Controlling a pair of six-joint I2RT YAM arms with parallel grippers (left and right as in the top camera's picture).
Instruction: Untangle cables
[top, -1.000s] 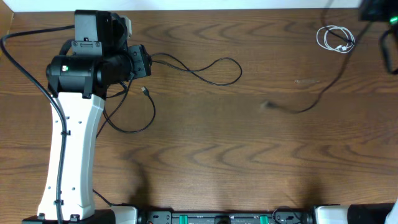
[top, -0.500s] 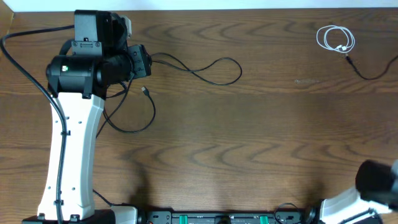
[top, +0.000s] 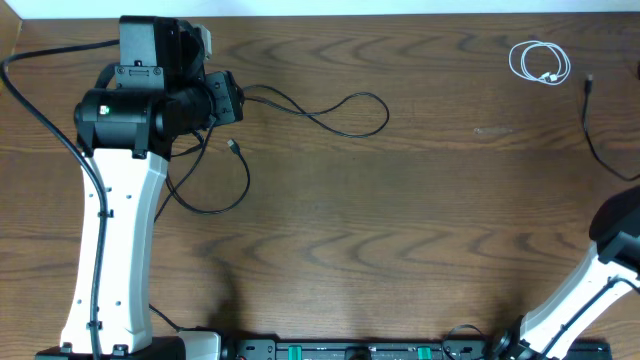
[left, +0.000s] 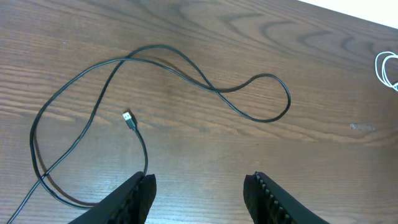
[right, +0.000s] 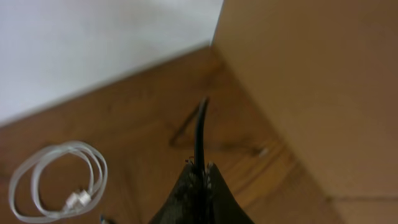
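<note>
Since half a second ago the right arm (top: 612, 250) has moved up at 4 o'clock, the black cable (top: 586, 105) swinging toward 3; the white cable (top: 540, 62) lies coiled at 1. Left wrist: the left gripper (left: 199, 193) is spread above a looped black cord (left: 214, 90). Right wrist: the right gripper (right: 199, 168) is pinching the black cable, pointing toward 12

A robotics lab workbench, not a home or an office.

A bare, dark wood-grain desk (top: 420, 220) meets a plain white wall (top: 350, 7) at 12 o'clock. A white-and-black robot arm (top: 110, 230) rises at 9 o'clock and a second arm (top: 600, 290) at 4 o'clock, both from a mounting rail (top: 340, 351) with green connectors at 6 o'clock. Only thin black cables (left: 214, 91) and a coiled white cable (top: 546, 76) lie on the desk. A tan panel (right: 311, 81) stands at its corner.
</note>
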